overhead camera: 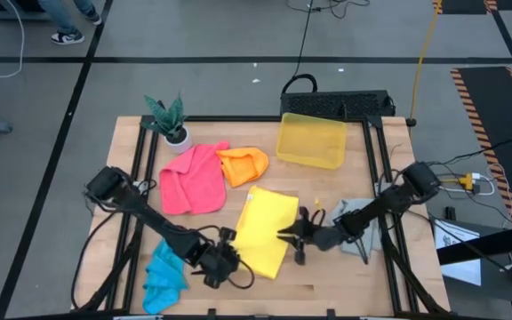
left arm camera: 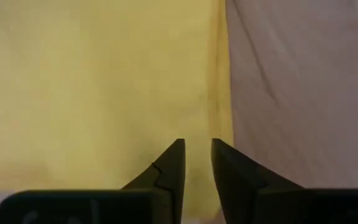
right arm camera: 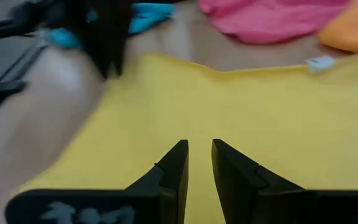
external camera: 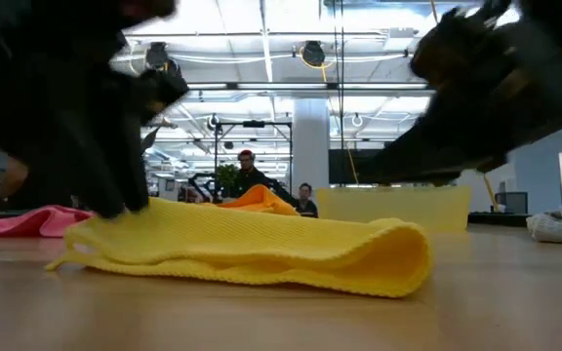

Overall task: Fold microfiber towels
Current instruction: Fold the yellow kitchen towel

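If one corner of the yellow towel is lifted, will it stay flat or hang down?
The yellow towel would probably hang limp: in the low view its doubled-over edge forms a soft rounded loop, not a crease. It looks light and thin. It will likely slide on the smooth wooden table when pushed, bunching rather than rolling.

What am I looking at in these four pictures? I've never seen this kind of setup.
Two dark robot arms work at a wooden table. One picture looks down from above, one looks level across the tabletop, and two come from cameras on the wrists. The left gripper and right gripper sit at opposite edges of a folded yellow towel; neither visibly holds it. Around lie pink, orange, blue and grey towels, a yellow plastic bin and a small potted plant.
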Available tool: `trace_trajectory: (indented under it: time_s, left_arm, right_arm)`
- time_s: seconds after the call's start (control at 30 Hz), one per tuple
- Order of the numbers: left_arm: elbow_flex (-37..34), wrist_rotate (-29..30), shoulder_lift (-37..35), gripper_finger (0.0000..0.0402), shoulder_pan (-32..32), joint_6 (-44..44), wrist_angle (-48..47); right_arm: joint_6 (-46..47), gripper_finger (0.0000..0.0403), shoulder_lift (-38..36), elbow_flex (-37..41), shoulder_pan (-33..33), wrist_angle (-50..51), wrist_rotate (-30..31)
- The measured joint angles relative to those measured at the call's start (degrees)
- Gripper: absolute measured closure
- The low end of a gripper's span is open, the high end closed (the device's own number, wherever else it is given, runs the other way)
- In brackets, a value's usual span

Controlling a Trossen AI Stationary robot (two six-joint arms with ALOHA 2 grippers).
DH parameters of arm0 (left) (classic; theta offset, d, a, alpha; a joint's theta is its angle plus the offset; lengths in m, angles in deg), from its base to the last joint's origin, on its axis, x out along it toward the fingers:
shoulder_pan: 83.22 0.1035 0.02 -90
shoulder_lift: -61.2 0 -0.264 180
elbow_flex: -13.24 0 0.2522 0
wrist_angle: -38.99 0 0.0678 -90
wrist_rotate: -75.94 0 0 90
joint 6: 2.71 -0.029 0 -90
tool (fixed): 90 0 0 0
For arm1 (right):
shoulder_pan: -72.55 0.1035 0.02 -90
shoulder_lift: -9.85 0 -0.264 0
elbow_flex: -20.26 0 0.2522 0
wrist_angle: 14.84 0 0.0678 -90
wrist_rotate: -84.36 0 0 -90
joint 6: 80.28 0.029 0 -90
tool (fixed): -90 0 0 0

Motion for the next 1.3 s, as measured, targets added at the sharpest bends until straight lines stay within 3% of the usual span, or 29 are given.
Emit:
trace_trajectory:
  time_s: [0.37,0.53,0.7,0.83,1.0,1.17,1.3]
  left_arm:
    - [0.0,-13.7,5.5,0.0387,0.7,1.3,12.2]
    - [-0.1,-15.0,4.8,0.0396,-0.5,0.4,15.8]
    - [0.0,-13.3,3.0,0.0376,-0.9,-0.9,15.9]
    - [0.0,-7.1,1.0,0.0370,-0.3,-3.6,17.1]
    - [0.2,-4.1,-1.1,0.0369,1.1,-3.6,19.7]
    - [0.1,-3.3,-2.2,0.0369,2.5,-3.4,17.1]
    - [0.1,5.5,-1.9,0.0369,4.7,-1.2,13.8]
  right_arm:
    - [9.9,0.0342,-0.4,-0.3,-6.6,17.9,-2.8]
    - [7.9,0.0342,-1.9,-0.3,-6.8,20.2,-3.1]
    - [5.0,0.0342,-5.6,-0.1,-5.8,20.1,-3.4]
    - [2.6,0.0342,-6.1,-0.1,-4.4,13.4,-9.9]
    - [0.4,0.0342,-3.5,-0.2,-1.3,4.8,-13.6]
    - [-0.1,0.0342,-0.1,-1.8,0.7,3.7,-13.7]
    - [-1.9,0.0342,2.0,-3.5,1.2,3.2,-18.1]
